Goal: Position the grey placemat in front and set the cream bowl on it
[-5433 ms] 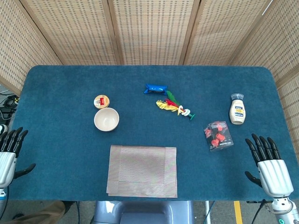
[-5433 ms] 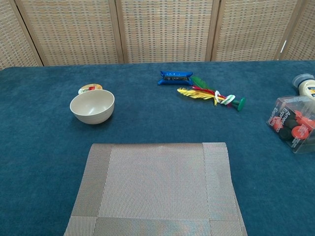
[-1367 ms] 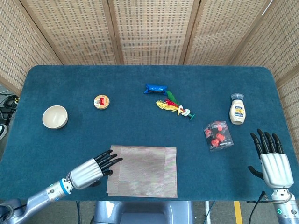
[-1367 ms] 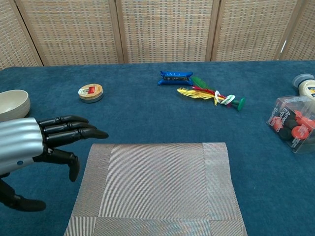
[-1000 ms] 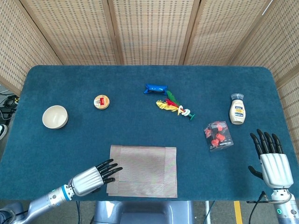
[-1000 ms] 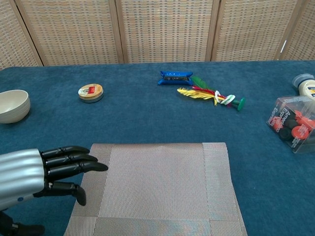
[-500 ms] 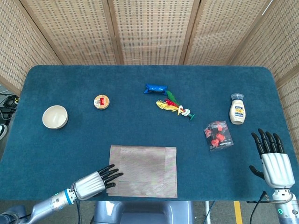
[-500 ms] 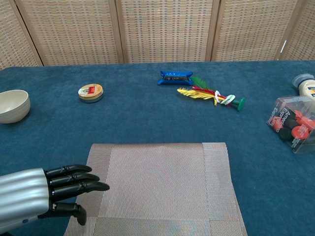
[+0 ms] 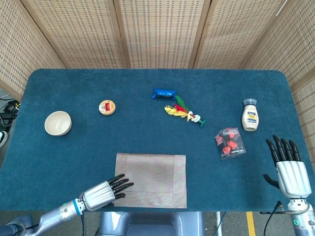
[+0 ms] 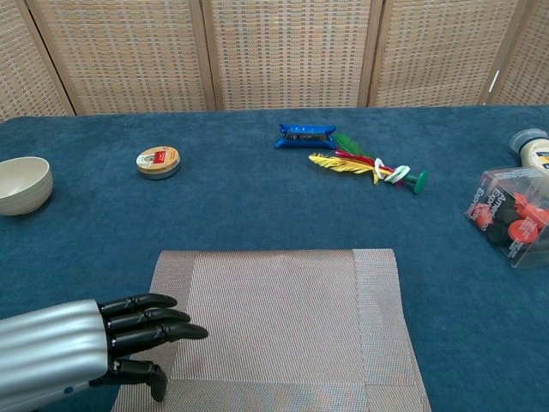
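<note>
The grey placemat (image 9: 152,179) (image 10: 279,330) lies flat at the table's front middle. Far to the left stands the cream bowl (image 9: 58,123) (image 10: 22,184), upright and empty, with nothing touching it. My left hand (image 9: 102,192) (image 10: 81,352) rests at the placemat's front left corner, fingers stretched out and apart over the mat's edge, holding nothing. My right hand (image 9: 287,168) stays at the table's front right edge with fingers spread, empty; the chest view does not show it.
A small round tin (image 9: 107,107) (image 10: 158,160) sits right of the bowl. A blue packet (image 9: 164,93), a feathered shuttlecock toy (image 9: 186,112), a clear box of red pieces (image 9: 230,143) and a mayonnaise bottle (image 9: 250,115) lie further right.
The bowl went from beside the tin to the far left of the table. My left hand has since drawn back toward the front edge and slid right over the placemat's corner. The right hand barely moved.
</note>
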You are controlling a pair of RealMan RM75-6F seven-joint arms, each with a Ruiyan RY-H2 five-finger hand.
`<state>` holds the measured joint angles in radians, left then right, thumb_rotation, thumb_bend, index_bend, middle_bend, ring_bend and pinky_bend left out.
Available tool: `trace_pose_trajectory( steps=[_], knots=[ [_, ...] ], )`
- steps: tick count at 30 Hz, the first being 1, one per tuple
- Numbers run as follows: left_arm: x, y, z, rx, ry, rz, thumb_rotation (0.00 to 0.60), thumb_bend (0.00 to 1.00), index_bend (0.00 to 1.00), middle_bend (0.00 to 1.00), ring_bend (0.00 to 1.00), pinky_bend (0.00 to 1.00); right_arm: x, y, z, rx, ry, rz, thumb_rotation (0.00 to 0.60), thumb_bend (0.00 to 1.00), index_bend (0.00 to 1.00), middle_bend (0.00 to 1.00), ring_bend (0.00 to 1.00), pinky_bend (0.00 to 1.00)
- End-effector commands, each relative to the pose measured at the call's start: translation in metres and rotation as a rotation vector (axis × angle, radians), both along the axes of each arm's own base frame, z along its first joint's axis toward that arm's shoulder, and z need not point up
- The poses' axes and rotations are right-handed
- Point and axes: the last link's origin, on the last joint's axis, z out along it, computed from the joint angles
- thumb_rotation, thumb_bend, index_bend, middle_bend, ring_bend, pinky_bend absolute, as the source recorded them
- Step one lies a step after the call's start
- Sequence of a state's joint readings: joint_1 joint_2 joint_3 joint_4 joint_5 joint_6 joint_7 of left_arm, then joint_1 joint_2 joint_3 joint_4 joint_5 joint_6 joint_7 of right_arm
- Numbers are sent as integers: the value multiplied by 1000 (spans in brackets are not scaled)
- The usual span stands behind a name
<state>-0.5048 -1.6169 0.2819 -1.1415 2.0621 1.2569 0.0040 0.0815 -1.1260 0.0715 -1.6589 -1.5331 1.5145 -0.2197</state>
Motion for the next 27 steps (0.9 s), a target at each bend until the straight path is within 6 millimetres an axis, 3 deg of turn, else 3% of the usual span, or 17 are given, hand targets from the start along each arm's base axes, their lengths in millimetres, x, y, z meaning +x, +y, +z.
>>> trace_pose_trajectory(
  steps=[1,21,27],
  knots=[
    [2,1,-2,0,1,-2,600,329,368,0,0,0,0,0,0,1,-1,-1,600,0,22,0,0,0],
    [4,5,-5,9,22,8,600,464,395,0,0,0,0,0,0,0,-2,0,600,0,22,0,0,0],
    [4,4,-7,9,19,11,600,464,481,0,0,0,0,0,0,4,-4,-2,600,0,22,0,0,0]
  ],
)
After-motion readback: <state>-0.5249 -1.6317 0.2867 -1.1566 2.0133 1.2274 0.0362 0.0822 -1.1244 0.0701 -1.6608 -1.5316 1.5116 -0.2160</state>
